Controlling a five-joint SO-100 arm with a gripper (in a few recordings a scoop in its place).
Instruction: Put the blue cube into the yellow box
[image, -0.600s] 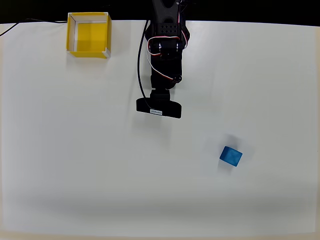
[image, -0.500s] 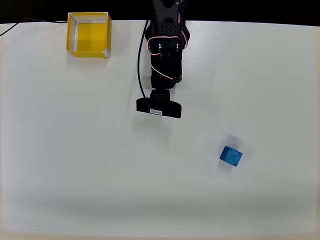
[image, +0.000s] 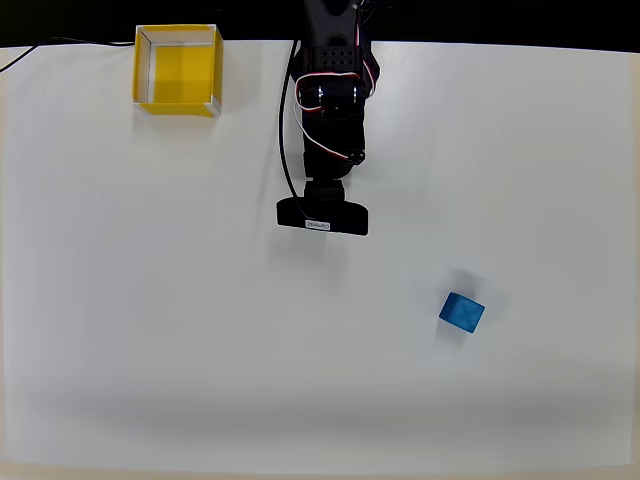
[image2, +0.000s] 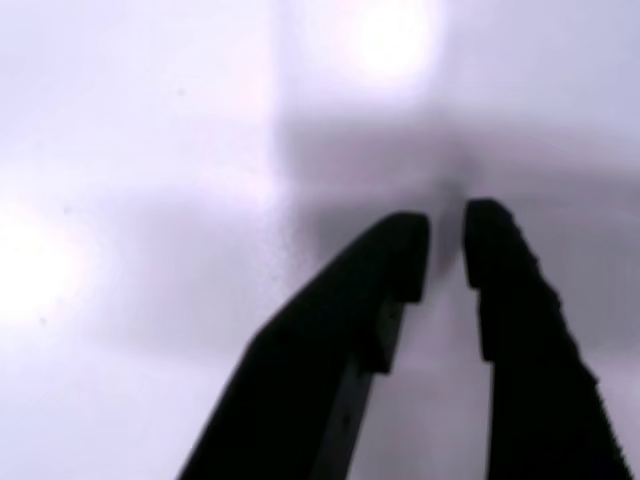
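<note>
the blue cube (image: 461, 312) lies lower right of the nearly closed, empty end effector (image2: 445, 250), well apart on the tabletop (image: 200, 350).

We see bare white table (image: 150, 330) all around the blue cube (image: 461, 312), nothing near it. Open path between cube and yellow box (image: 177, 70) at far left corner; just the black arm (image: 328, 110) stands mid-table along that route.
</note>
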